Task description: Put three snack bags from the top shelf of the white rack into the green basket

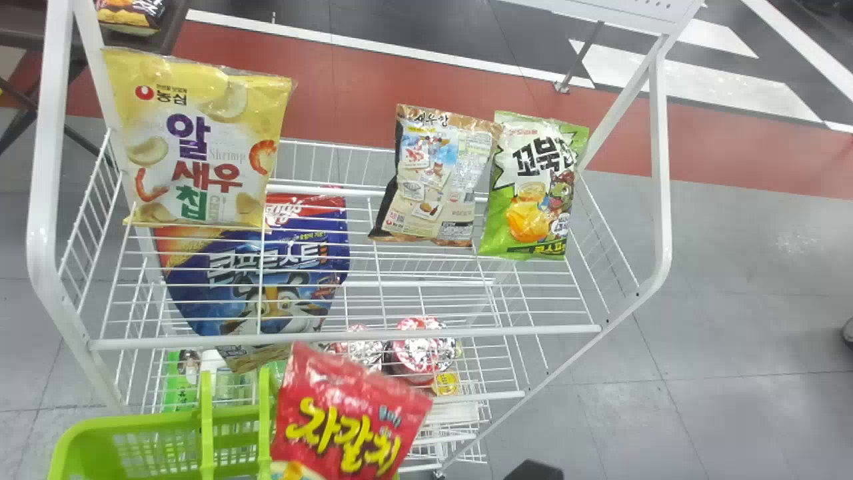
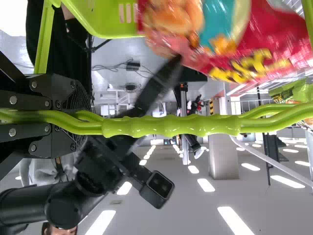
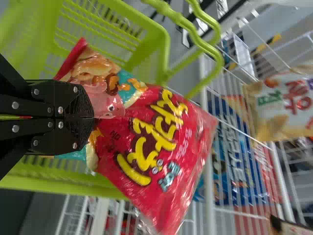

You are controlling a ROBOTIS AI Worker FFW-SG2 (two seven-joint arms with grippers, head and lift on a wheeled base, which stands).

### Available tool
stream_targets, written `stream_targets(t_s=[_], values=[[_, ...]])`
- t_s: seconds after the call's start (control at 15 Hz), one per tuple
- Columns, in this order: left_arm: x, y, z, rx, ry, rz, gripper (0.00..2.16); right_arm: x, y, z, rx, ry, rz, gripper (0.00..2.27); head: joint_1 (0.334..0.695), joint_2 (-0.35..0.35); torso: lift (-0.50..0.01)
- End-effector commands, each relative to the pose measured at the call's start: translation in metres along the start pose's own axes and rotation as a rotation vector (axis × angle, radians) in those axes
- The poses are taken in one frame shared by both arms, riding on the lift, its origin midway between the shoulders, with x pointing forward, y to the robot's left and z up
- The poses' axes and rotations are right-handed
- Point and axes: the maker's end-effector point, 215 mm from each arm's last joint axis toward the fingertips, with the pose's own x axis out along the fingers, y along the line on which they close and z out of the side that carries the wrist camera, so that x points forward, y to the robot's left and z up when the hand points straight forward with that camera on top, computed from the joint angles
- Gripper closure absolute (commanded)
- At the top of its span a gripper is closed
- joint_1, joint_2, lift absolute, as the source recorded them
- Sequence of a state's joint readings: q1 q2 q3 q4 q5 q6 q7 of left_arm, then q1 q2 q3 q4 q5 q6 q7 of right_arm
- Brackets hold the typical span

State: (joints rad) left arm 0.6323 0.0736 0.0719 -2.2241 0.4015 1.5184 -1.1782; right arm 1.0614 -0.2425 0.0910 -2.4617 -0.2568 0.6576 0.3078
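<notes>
White rack (image 1: 660,167) largest, with green basket (image 1: 133,420) near its lower front, toward left. Blue bag (image 1: 256,263) below top shelf (image 1: 346,335). On top shelf: yellow bag (image 1: 200,143) at left, brown bag (image 1: 436,177) and green bag (image 1: 533,187) side by side toward right. Red snack bag (image 1: 346,417) partly above basket, one end pinched tight in right hand (image 3: 93,117), most of bag reaching out past fingertips, tilted. Left hand (image 2: 80,117) closed around basket handle (image 2: 171,126), which runs out between its fingers.
</notes>
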Motion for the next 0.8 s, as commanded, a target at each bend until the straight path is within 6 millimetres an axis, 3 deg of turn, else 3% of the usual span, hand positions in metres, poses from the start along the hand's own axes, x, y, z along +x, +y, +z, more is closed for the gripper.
stream_targets(t_s=[0.0, 0.13, 0.27, 0.4, 0.47, 0.53, 0.6, 0.73], values=[[0.001, 0.0, 0.002, 0.005, 0.002, 0.001, 2.15, 0.006, 0.024, -0.032, 0.009, 0.061, 0.058, 2.05, 0.695, -0.35, 0.0], [0.004, -0.002, 0.0, 0.007, 0.009, -0.002, 2.15, 0.015, 0.034, -0.055, 0.001, 0.104, 0.073, 2.04, 0.695, -0.304, 0.0], [0.007, -0.002, -0.002, 0.007, 0.017, -0.004, 2.15, 0.02, 0.042, -0.06, -0.014, 0.118, 0.109, 2.04, 0.695, -0.277, 0.0], [0.01, -0.002, -0.006, 0.004, 0.026, -0.005, 2.15, 0.031, 0.045, -0.061, -0.054, 0.136, 0.118, 1.83, 0.695, -0.229, 0.0], [0.011, -0.003, -0.008, 0.002, 0.029, -0.007, 2.15, 0.035, 0.042, -0.067, -0.07, 0.153, 0.102, 1.43, 0.695, -0.214, 0.0], [0.012, -0.002, -0.009, -0.001, 0.031, -0.008, 2.15, 0.037, 0.036, -0.067, -0.086, 0.148, 0.071, 0.55, 0.695, -0.204, 0.0], [0.011, -0.002, -0.009, 0.0, 0.029, -0.008, 2.15, 0.038, 0.026, -0.06, -0.103, 0.124, 0.028, 0.0, 0.695, -0.21, 0.0], [0.011, -0.002, -0.009, -0.001, 0.028, -0.009, 2.15, 0.033, 0.013, -0.037, -0.121, 0.049, -0.021, 0.0, 0.695, -0.258, 0.0]])
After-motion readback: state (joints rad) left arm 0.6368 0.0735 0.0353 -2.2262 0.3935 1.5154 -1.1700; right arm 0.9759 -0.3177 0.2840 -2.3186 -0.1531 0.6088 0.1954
